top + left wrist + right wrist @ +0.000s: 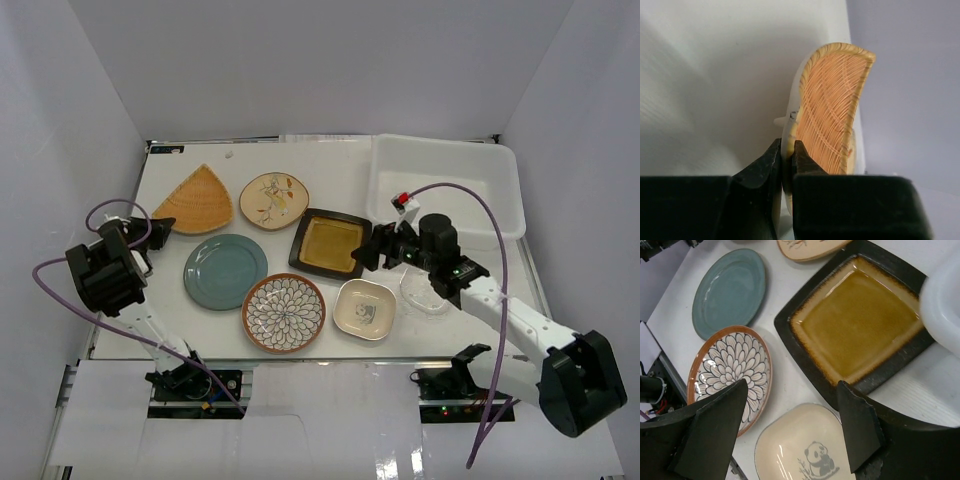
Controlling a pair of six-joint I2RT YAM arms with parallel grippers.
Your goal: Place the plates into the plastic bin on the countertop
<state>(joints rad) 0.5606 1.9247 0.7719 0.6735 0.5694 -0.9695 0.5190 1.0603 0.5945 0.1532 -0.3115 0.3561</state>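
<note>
Several plates lie on the white countertop (340, 165). My left gripper (158, 226) (787, 146) is shut on the rim of the wooden fan-shaped plate (197, 200) (832, 110) at its left corner. Beside it are the cream bird plate (273, 200), the teal plate (225, 271) (729, 290) and the petal-patterned plate (284, 312) (729, 375). My right gripper (370, 250) (792, 385) hangs open over the near edge of the black square plate (330, 243) (857, 325), above the cream rounded-square plate (365, 309) (810, 450). The clear glass plate (424, 292) is partly hidden under the right arm. The plastic bin (445, 183) holds nothing.
White walls close in the table on three sides. The bin's rounded corner (942, 310) sits close to the black plate's right side. A purple cable (495, 250) loops over the right arm, and another one (100, 215) over the left.
</note>
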